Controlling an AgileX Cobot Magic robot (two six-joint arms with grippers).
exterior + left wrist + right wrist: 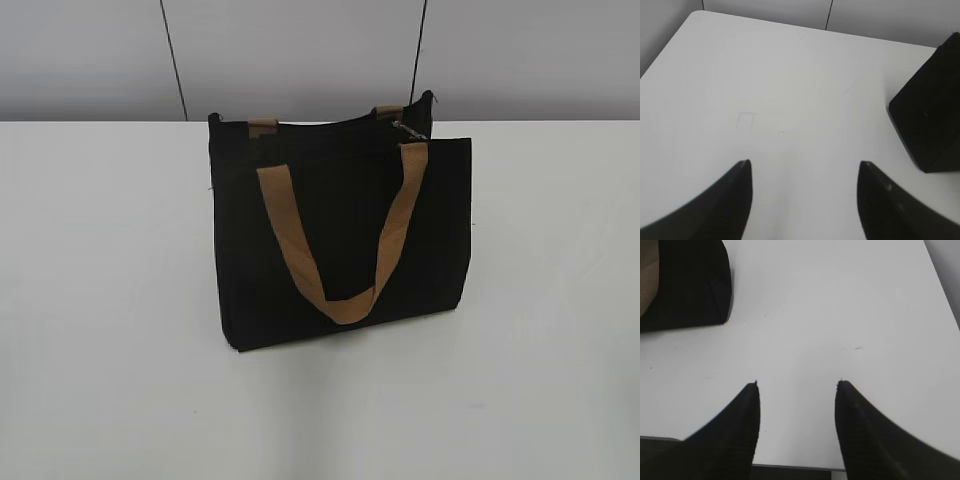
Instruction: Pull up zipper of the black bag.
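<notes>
The black bag (340, 240) stands upright in the middle of the white table. A tan handle (340, 250) hangs down its front, and a second handle shows at the back rim. The zipper runs along the top rim, with a small silvery pull (406, 130) near the right end. Neither arm shows in the exterior view. My left gripper (805, 165) is open and empty over bare table, with a corner of the bag (932, 120) to its right. My right gripper (797, 384) is open and empty near the table's front edge, with the bag's corner (690, 285) at upper left.
The white table (100, 300) stretches wide on both sides of the bag. A grey panelled wall (300, 50) stands behind it. The table's front edge (790, 467) shows just under the right gripper.
</notes>
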